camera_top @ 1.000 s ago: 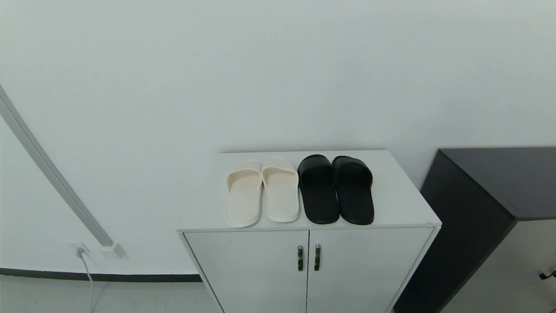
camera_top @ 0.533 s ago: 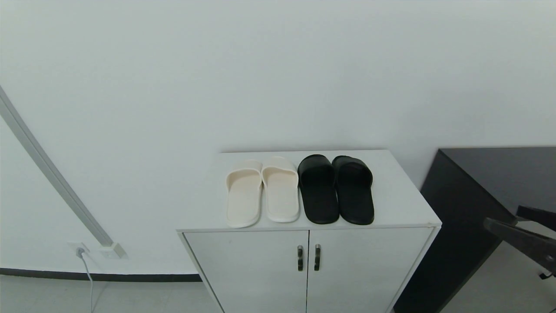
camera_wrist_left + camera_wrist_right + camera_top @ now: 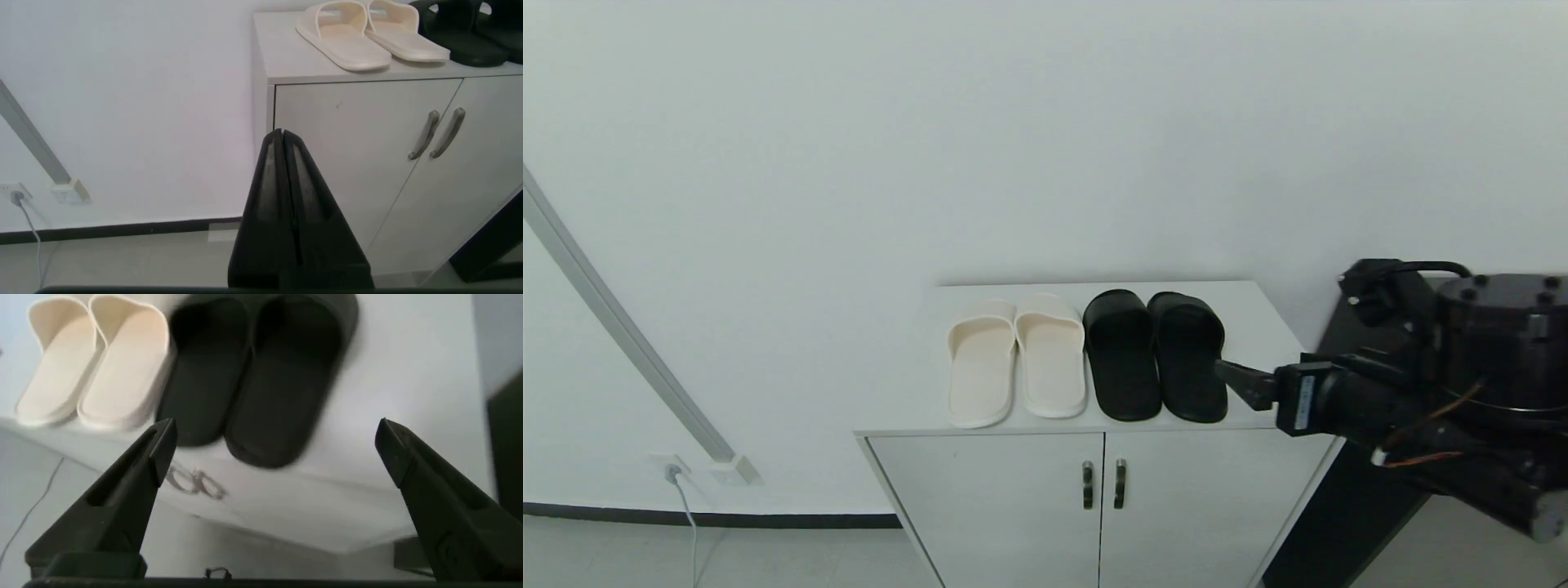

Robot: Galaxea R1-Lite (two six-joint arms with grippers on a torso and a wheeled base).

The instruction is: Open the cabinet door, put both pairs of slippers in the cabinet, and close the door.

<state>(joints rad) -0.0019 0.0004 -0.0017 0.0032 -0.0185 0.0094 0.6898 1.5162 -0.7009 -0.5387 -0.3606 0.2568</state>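
A plain office-like room: bare white wall [image 3: 1045,122]; cable duct [image 3: 613,318]; wall socket [image 3: 663,465]; white cabinet [image 3: 988,506]; grey floor [image 3: 768,563].

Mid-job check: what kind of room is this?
Likely a bare indoor room, perhaps a lab or entryway: a white two-door cabinet against a plain white wall, cream slide slippers and black slide slippers on top, a wall socket near the floor.

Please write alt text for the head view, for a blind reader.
Cream rubber slippers and black rubber slippers lie side by side on a white two-door cabinet, doors shut; the right gripper hovers by the black pair.
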